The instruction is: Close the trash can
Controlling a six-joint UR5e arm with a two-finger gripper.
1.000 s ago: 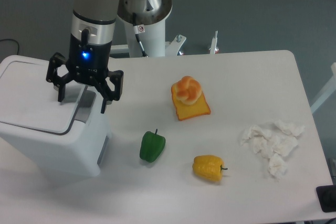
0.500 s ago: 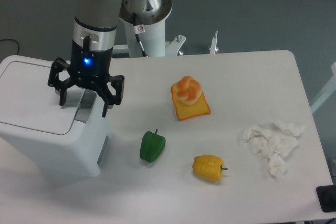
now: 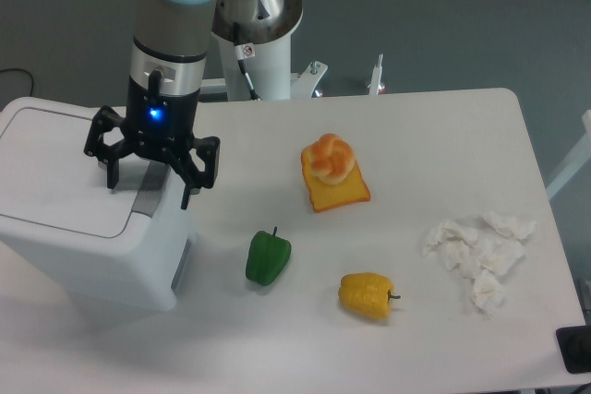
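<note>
Now your pincer [image 3: 150, 175] sits a touch further toward the right edge of the surface [image 3: 434, 136] than it did a second ago, and it has turned very slightly; its height over the trash can [image 3: 88, 209] looks about the same. Its fingers are spread wide and hold nothing, one hanging over the lid [image 3: 60, 168] and the other just past the can's right side, straddling the grey latch tab [image 3: 148, 198].

You can see the trash can at the left edge of the surface, its lid lying flat and flush with the body. Judging from that, the closing itself looks done or very nearly so, and the small shift reads as the pincer pressing on rather than easing off. You cannot tell from this view whether the latch has caught.

Well clear of all this, the green pepper [image 3: 267, 257] lies just right of the can, the yellow pepper [image 3: 367, 294] near the front edge, the bun on toast [image 3: 332, 171] mid-surface and the crumpled tissue [image 3: 478, 248] toward the right edge.
</note>
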